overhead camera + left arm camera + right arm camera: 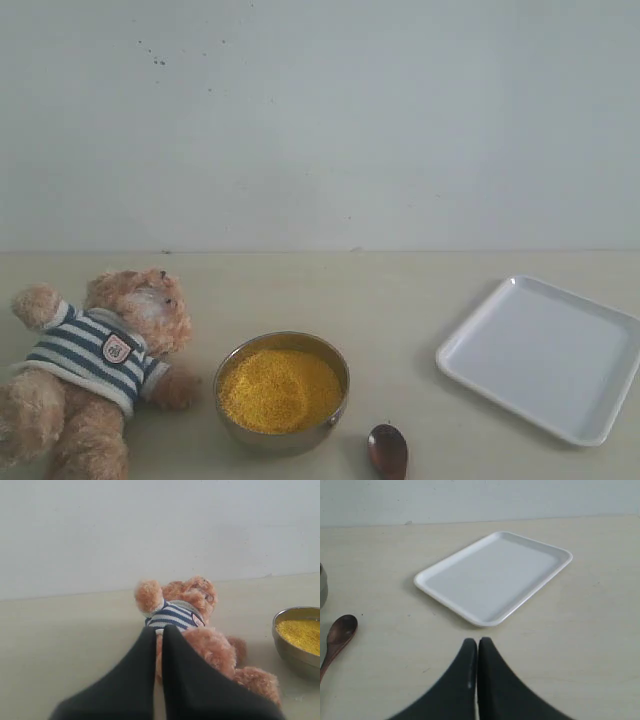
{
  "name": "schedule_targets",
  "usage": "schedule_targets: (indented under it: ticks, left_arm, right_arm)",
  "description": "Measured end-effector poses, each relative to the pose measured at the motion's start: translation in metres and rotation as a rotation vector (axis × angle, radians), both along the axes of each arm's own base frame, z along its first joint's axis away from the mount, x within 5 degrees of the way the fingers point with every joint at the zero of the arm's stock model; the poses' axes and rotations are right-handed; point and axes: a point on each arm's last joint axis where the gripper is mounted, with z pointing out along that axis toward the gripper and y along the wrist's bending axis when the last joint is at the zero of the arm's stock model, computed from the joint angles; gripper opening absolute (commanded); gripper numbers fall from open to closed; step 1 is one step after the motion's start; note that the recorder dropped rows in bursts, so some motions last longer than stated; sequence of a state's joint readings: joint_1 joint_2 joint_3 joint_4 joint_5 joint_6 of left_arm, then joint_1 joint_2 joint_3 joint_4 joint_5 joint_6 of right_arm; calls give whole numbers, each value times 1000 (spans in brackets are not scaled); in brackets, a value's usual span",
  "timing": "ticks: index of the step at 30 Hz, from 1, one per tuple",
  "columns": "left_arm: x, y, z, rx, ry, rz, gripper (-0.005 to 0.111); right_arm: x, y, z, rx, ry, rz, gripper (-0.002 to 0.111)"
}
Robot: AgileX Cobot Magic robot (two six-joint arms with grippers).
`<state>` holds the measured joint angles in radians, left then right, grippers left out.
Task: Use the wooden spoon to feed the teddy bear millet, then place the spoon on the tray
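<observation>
The teddy bear [95, 375] in its striped shirt lies on its back at the left of the table. Beside it stands a steel bowl [284, 432] heaped with yellow millet [280, 389]. The wooden spoon [387, 450] lies just right of the bowl at the front edge, only its oval bowl showing. The white tray [545, 355] rests empty at the right. In the left wrist view my left gripper [159, 629] is shut and empty, above the teddy bear [185, 615], with the millet [301, 634] off to one side. My right gripper [477, 642] is shut and empty, short of the tray [492, 577], with the wooden spoon [338, 637] lying apart from it.
A pale wall rises behind the cream table [400, 290]. Neither arm shows in the exterior view.
</observation>
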<state>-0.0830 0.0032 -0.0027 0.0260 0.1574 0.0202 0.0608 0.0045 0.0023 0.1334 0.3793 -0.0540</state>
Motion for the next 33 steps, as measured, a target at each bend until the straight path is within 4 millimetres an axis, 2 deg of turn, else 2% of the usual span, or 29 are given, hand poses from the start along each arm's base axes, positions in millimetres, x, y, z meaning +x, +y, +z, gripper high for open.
schedule_targets:
  ticks: [9,11,15,16,17,21,23,25,26,27,28,29,30,33]
  left_arm:
    - [0,0,0,-3,0,0,4]
    - [0,-1,1,-63,-3,-2,4]
    - [0,-3,7,-536,-26,-12,4]
    - [0,-3,10,-720,-36,-14,4]
    - [0,-2,12,-805,-49,-14,4]
    - [0,-2,13,-953,-44,-15,4]
    - [-1,-5,12,-1015,20,-33,4]
    - [-9,-12,42,-917,24,-122,4]
    - [-14,-15,70,-817,-3,-164,4]
    - [-12,-16,81,-770,3,-171,4]
    - [-1,-18,98,-694,51,-163,4]
    - [9,-19,106,-651,90,-150,4]
    - [36,-21,114,-583,195,-120,4]
    - [82,-26,130,-485,334,-111,4]
  right_arm:
    - [0,0,0,0,0,0,0]
    - [0,0,0,0,0,0,0]
    - [0,0,0,0,0,0,0]
    - [0,0,0,0,0,0,0]
    - [0,0,0,0,0,0,0]
    - [0,0,0,0,0,0,0]
    - [0,0,0,0,0,0,0]
    - [0,0,0,0,0,0,0]
    - [0,0,0,0,0,0,0]
    - [0,0,0,0,0,0,0]
    - [0,0,0,0,0,0,0]
    - [0,0,0,0,0,0,0]
    - [0,0,0,0,0,0,0]
    - [0,0,0,0,0,0,0]
